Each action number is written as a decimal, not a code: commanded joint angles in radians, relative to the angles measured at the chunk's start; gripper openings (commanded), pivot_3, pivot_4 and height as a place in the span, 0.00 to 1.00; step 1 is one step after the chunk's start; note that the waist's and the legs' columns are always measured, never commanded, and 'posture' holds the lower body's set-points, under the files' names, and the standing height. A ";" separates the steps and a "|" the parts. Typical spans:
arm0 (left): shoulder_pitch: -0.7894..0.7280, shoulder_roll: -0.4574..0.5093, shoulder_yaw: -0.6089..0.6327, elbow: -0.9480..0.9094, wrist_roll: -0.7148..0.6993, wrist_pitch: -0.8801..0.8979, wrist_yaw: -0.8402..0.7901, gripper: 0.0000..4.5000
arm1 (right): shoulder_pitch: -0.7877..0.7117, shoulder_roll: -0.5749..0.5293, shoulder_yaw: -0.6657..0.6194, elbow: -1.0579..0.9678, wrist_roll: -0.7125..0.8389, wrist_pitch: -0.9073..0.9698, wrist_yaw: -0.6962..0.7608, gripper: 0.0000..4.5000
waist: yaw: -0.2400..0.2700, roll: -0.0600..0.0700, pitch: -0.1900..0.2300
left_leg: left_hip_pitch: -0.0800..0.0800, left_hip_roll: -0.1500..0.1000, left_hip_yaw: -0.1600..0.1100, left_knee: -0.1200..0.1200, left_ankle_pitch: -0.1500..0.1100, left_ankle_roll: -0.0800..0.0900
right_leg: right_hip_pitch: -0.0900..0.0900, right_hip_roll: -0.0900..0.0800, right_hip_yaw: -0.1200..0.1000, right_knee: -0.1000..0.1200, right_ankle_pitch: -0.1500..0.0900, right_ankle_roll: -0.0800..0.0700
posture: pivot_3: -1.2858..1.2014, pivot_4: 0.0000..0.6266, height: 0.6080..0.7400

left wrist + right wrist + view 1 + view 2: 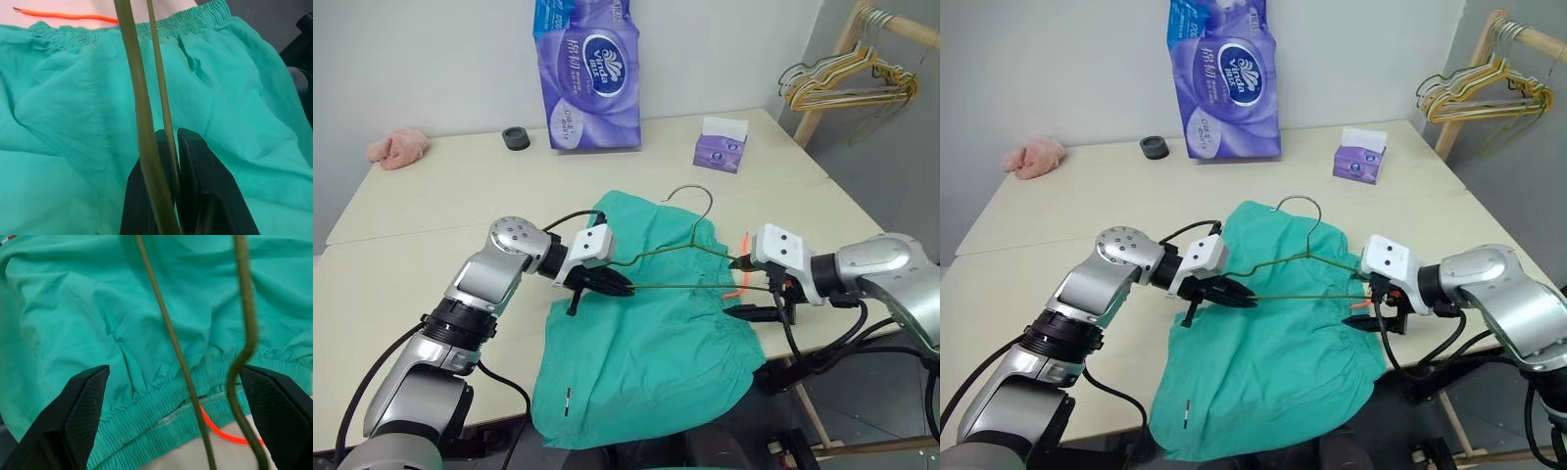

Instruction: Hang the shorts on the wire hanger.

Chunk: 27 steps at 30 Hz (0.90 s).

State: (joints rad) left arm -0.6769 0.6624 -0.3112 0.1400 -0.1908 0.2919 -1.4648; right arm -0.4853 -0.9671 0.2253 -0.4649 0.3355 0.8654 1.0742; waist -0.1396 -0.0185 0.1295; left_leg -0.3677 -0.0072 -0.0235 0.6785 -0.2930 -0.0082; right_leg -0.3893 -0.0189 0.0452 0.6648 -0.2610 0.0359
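The teal-green shorts [646, 343] lie spread on the table, one leg hanging over the near edge. Their gathered waistband [161, 406] and orange drawstring [742, 257] are on the right. The thin olive wire hanger [697, 253] is held just above them, its hook [691, 194] pointing to the far side. My left gripper [612, 285] is shut on the hanger's left corner [166, 112]. My right gripper [751, 290] stands open at the hanger's right end, over the waistband. Two strands of the wire [171, 338] pass between its spread fingers [78, 411], not gripped.
At the back of the table stand a purple tissue pack [587, 73], a small tissue box [720, 145] and a black round cap [516, 138], with a pink cloth [398, 148] at far left. A bunch of hangers [847, 83] hangs on a wooden rack at right.
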 commanded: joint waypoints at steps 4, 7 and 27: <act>0.014 0.001 0.005 -0.050 0.000 -0.027 0.003 0.00 | -0.035 -0.003 0.037 0.027 -0.019 0.013 -0.007 0.99 | 0.000 0.000 0.000 | 0.000 0.000 0.000 0.000 0.000 0.000 | 0.000 -0.001 0.000 0.000 0.000 0.000 | 0.45 0.12 1.00; 0.019 0.003 -0.004 -0.047 0.010 -0.050 0.000 0.00 | -0.048 0.012 0.047 0.038 -0.013 0.032 -0.007 0.80 | 0.000 0.000 0.000 | 0.000 0.000 0.000 0.000 0.000 0.000 | 0.000 -0.001 0.000 0.000 0.000 0.000 | 0.45 0.12 1.00; 0.019 -0.036 0.015 -0.041 0.008 -0.026 0.049 0.00 | -0.039 0.003 0.080 0.035 -0.060 0.031 -0.029 0.01 | 0.000 0.000 0.000 | 0.000 0.000 0.000 0.000 0.000 0.000 | 0.000 -0.001 0.000 0.000 0.000 0.000 | 0.44 0.11 1.00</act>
State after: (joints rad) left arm -0.6413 0.6510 -0.3183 0.1259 -0.1506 0.2442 -1.4330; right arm -0.5180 -0.9635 0.3272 -0.4234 0.2853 0.9020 1.0659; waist -0.1393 -0.0185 0.1295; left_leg -0.3679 -0.0072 -0.0238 0.6787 -0.2930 -0.0082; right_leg -0.3895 -0.0196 0.0448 0.6650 -0.2609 0.0358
